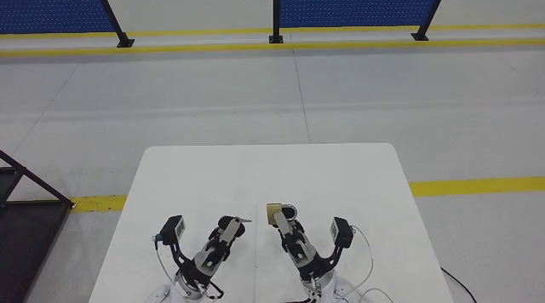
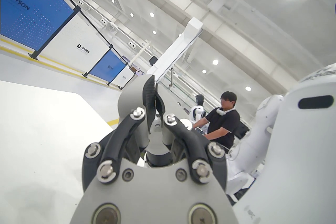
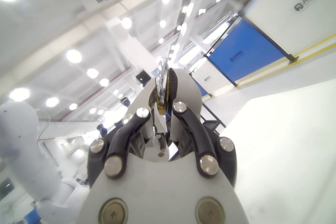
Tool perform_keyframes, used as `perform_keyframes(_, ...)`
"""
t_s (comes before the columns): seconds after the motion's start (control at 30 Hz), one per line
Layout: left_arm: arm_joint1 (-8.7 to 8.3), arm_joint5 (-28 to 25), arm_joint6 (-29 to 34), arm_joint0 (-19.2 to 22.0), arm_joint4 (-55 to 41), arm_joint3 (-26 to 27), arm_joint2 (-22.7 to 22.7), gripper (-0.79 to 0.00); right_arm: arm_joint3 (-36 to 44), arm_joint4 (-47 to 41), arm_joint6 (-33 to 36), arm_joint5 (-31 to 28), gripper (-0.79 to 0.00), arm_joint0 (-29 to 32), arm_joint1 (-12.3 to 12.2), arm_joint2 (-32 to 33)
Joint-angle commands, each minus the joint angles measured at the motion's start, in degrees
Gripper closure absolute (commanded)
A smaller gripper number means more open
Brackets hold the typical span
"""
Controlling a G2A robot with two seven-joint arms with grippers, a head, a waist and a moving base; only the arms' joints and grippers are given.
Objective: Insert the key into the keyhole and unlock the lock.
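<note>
While the left gripper [image 2: 155, 95] pinches the thin key [image 1: 243, 220] and the right gripper [image 3: 165, 84] clamps the brass lock [image 3: 160, 103], both held apart over the table's [image 1: 255, 167] near side, slight misalignment could jam the key or twist it loose.

Bare surface [image 1: 264, 171] spreads ahead and to both sides of the left tool [image 1: 232, 225] and right tool [image 1: 282, 221], side by side near its near edge, with only a narrow gap between key [image 1: 243, 219] and lock [image 1: 273, 210].

The lock [image 1: 274, 211] is just right of the key [image 1: 244, 220] (both over the table's [image 1: 255, 175] near end)
</note>
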State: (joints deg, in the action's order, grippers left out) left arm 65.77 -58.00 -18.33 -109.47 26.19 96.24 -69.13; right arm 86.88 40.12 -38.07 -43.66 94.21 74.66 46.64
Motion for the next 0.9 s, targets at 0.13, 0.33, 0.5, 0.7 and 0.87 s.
perform_keyframes(0.13, 0.23, 0.00, -1.69, 1.82, -4.01, -1.20, 4.47, 0.000, 0.00, 0.00, 0.00, 0.00, 0.000, 0.00, 0.00, 0.00)
perform_keyframes(0.33, 0.46, 0.00, -3.50, 3.58, -4.62, -2.96, 7.01, 0.000, 0.00, 0.00, 0.00, 0.00, 0.000, 0.00, 0.00, 0.00)
perform_keyframes(0.5, 0.71, 0.00, -5.10, 4.89, -4.13, -4.03, 8.55, 0.000, 0.00, 0.00, 0.00, 0.00, 0.000, 0.00, 0.00, 0.00)
perform_keyframes(0.7, 1.02, 0.00, -7.67, 6.09, -2.40, -5.05, 10.02, 0.000, 0.00, 0.00, 0.00, 0.00, 0.000, 0.00, 0.00, 0.00)
perform_keyframes(0.87, 1.23, 0.00, -9.13, 6.98, -1.50, -6.15, 11.32, 0.000, 0.00, 0.00, 0.00, 0.00, 0.000, 0.00, 0.00, 0.00)
